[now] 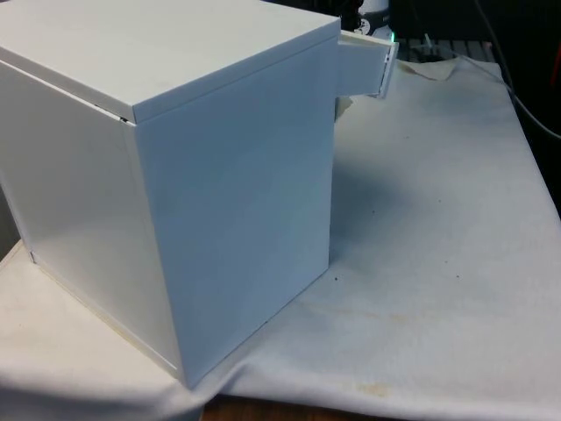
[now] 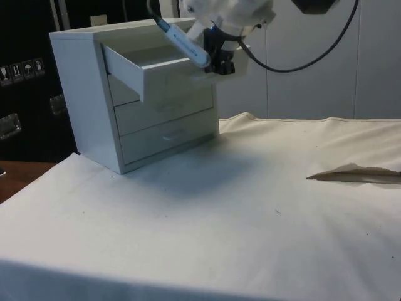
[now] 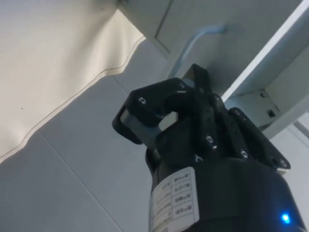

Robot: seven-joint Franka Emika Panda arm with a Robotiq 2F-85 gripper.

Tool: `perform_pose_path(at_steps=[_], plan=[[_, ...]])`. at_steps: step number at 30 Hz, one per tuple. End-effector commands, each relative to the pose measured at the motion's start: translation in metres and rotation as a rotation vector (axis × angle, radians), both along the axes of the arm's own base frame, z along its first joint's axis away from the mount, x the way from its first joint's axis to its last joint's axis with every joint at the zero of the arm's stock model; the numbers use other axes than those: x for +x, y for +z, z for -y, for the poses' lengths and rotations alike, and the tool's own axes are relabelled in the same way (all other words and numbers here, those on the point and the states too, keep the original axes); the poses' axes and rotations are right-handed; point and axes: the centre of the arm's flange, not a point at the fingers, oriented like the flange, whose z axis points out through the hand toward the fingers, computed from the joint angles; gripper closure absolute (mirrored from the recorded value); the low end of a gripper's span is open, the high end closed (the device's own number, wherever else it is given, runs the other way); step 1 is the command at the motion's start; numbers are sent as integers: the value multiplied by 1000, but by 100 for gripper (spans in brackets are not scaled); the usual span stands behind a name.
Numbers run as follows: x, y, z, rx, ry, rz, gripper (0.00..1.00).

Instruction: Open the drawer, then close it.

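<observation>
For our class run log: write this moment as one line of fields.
top drawer: pulled out | gripper: at its front | lower drawers: shut | chest: on cloth

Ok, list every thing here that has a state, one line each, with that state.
top drawer: pulled out, open.
middle drawer: shut.
bottom drawer: shut.
chest of drawers: upright on the cloth, back and side turned to the front view.
gripper: at the front of the top drawer.
white cloth: spread over the table, one fold raised at the side view's right.
</observation>
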Motion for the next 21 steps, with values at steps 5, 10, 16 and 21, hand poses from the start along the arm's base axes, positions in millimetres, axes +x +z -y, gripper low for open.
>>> perform_pose_path(at_steps=[5,10,16,21], plan=[[9,14,8,4,3,6,100],[19,31,15,2,0,21,100],[27,45,21,1,-1,35,100],[31,50,25,-3,-9,50,100]])
